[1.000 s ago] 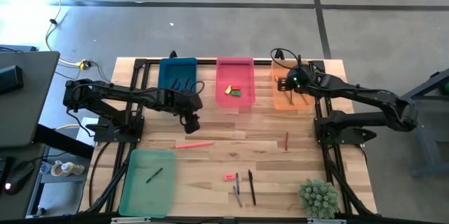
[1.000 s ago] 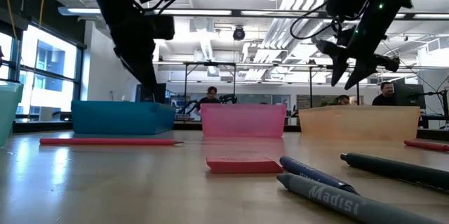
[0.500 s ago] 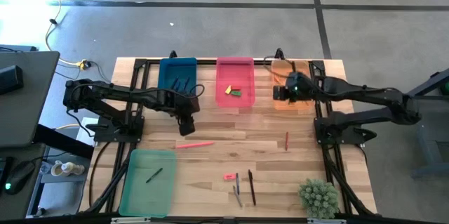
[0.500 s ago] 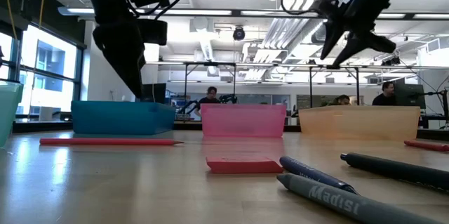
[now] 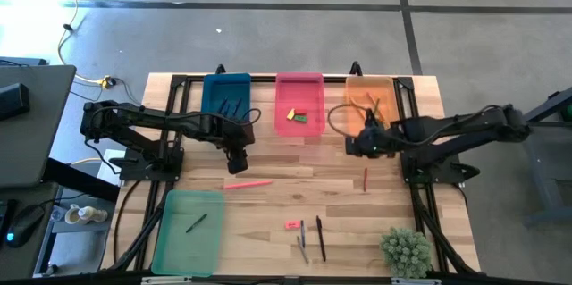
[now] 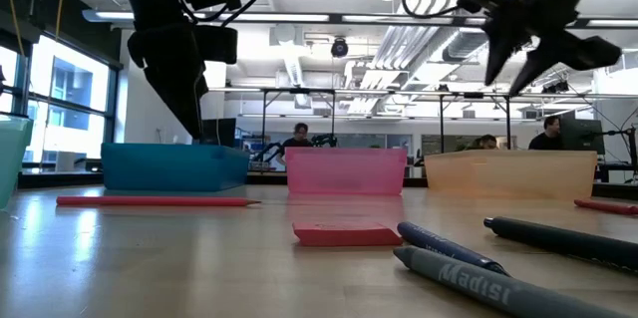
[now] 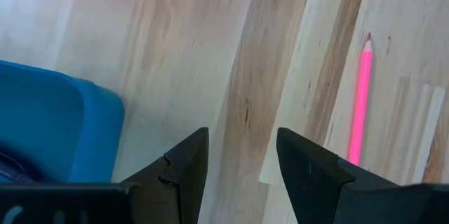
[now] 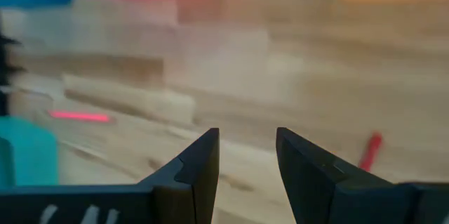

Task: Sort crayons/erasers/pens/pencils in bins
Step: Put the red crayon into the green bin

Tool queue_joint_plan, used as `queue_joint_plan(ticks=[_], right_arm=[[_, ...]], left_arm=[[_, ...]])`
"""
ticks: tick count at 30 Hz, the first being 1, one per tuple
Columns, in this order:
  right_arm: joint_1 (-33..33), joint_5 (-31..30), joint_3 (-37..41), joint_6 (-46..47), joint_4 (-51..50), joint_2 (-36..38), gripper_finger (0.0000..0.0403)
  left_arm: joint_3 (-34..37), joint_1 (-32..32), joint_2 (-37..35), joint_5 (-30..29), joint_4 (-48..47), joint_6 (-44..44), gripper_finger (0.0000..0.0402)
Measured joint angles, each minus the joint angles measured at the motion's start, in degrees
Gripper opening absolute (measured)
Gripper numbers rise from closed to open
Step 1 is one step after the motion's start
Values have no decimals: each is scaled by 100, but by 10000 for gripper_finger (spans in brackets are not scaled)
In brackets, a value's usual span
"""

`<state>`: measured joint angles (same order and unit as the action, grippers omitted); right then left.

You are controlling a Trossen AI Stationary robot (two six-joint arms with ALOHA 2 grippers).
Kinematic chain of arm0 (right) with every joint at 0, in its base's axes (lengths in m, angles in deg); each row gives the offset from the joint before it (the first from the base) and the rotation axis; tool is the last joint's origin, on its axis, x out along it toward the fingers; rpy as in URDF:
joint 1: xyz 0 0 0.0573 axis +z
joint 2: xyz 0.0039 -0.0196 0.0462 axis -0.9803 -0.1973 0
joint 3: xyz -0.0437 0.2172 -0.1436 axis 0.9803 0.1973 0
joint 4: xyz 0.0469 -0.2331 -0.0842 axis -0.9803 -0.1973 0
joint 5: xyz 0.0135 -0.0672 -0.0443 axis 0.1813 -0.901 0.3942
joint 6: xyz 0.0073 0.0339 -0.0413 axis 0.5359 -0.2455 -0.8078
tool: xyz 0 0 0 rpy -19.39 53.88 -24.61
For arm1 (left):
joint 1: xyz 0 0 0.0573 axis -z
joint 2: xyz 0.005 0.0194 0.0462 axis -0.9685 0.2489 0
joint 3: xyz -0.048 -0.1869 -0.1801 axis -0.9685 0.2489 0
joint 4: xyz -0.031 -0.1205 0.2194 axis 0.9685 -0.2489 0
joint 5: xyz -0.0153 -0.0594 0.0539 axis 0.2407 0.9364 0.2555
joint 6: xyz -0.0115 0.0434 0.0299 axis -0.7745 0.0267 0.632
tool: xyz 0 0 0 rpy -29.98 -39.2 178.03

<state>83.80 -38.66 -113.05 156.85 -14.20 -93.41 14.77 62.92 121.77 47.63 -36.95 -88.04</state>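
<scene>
Pink-red thin pencil point(image 5: 248, 183) lies on the wooden table point(image 5: 268, 222) off to the side of my left gripper point(image 5: 235, 160), whose empty fingers stand apart. I should move sideways over it, descend, straddle the shaft mid-length, then close. My right gripper point(image 5: 357, 145), also parted and empty, hovers beside the shallow orange plastic bin point(image 5: 357, 84).
</scene>
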Motion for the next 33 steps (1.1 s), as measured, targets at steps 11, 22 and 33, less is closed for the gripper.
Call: queue_joint_plan(ticks=[11,22,33], right_arm=[[903,591,2,792,-137,-1015,134],[1240,817,56,1090,-383,-1676,133],[1247,949,625,1274,11,-1692,134]], left_arm=[[0,4,0,-16,13,9,156],[0,4,0,-16,52,-51,156],[0,4,0,-18,104,-152,156]])
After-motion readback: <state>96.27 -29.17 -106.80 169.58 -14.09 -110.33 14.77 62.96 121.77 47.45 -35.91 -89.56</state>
